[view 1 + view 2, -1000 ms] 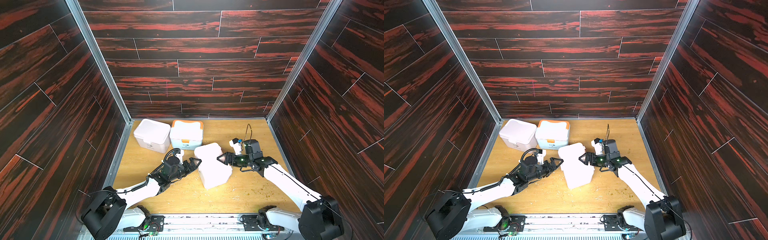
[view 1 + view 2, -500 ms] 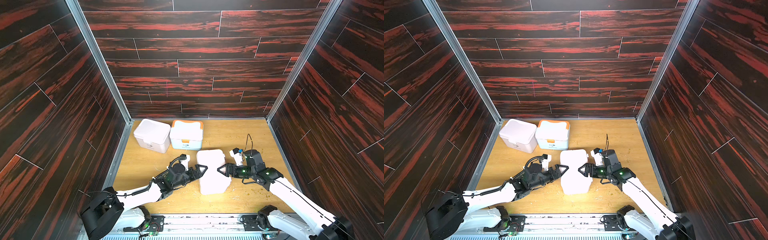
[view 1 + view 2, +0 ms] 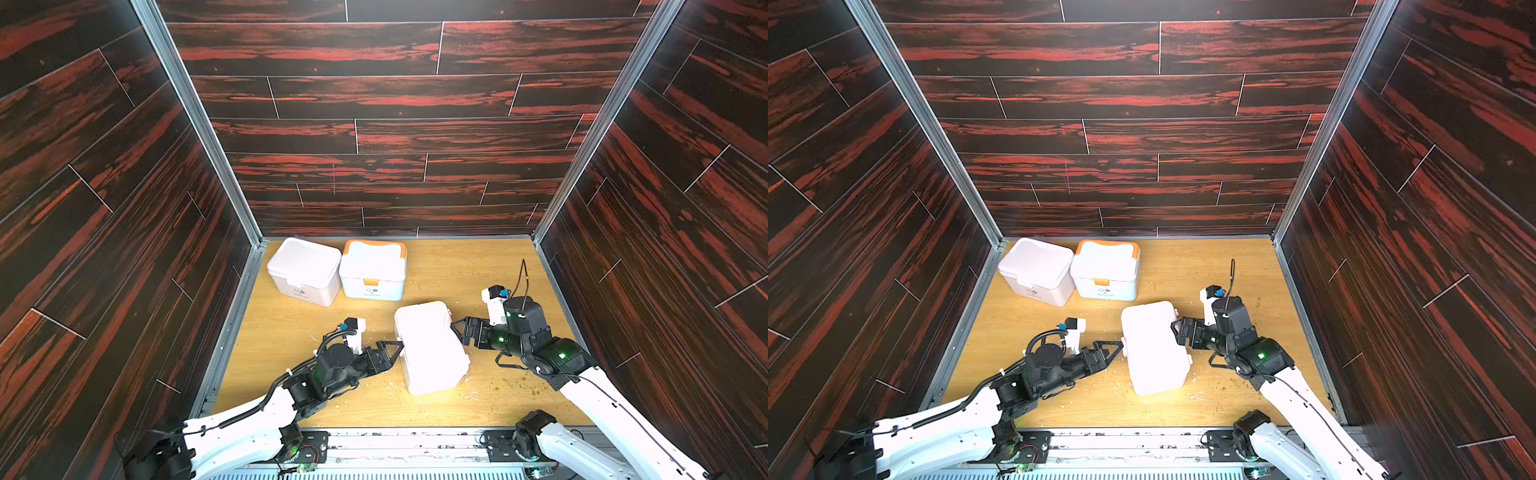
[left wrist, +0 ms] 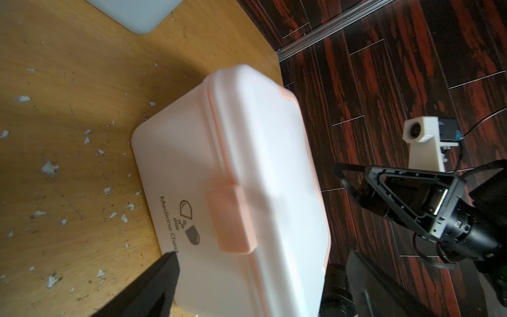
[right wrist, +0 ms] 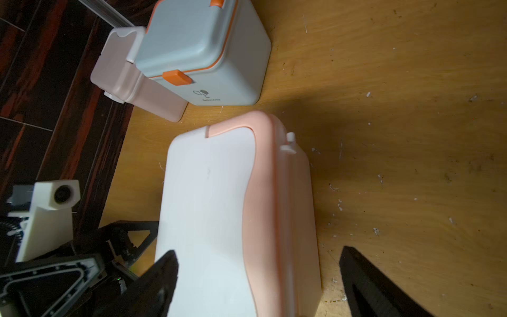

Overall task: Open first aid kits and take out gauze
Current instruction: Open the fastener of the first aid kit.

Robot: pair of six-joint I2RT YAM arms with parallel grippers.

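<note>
Near kit (image 3: 430, 349) sits upright mid-desk, between my two arms and turned so its front faces my left. Blue kit (image 3: 372, 270) and white kit (image 3: 303, 270) stand side by side at the back left, both closed. No gauze in view; I assume it's inside.

Left fingers (image 3: 388, 351) are spread wide and hold nothing, with one tip at the near kit's front face. Right fingers (image 3: 464, 332) are also wide and empty, at the opposite side; in the right wrist view one reaches over the lid and the other hangs out past the hinge side. I can't tell if they touch.

Handling, my guess: the near kit is a hard, smooth plastic shell, stiff and slippery, probably light, so it will slide or spin if pushed from one side only. The best hold looks like the pink latch (image 4: 231, 219) on the front: flip it while the other arm braces the body. The pink handle (image 5: 258, 192) lies flat on the lid and is no good to pinch.

The desk (image 3: 291, 332) is light wood, flat and littered with white flecks (image 4: 49, 168). Dark red plank walls (image 3: 374, 104) close three sides. There's free room to the right.
</note>
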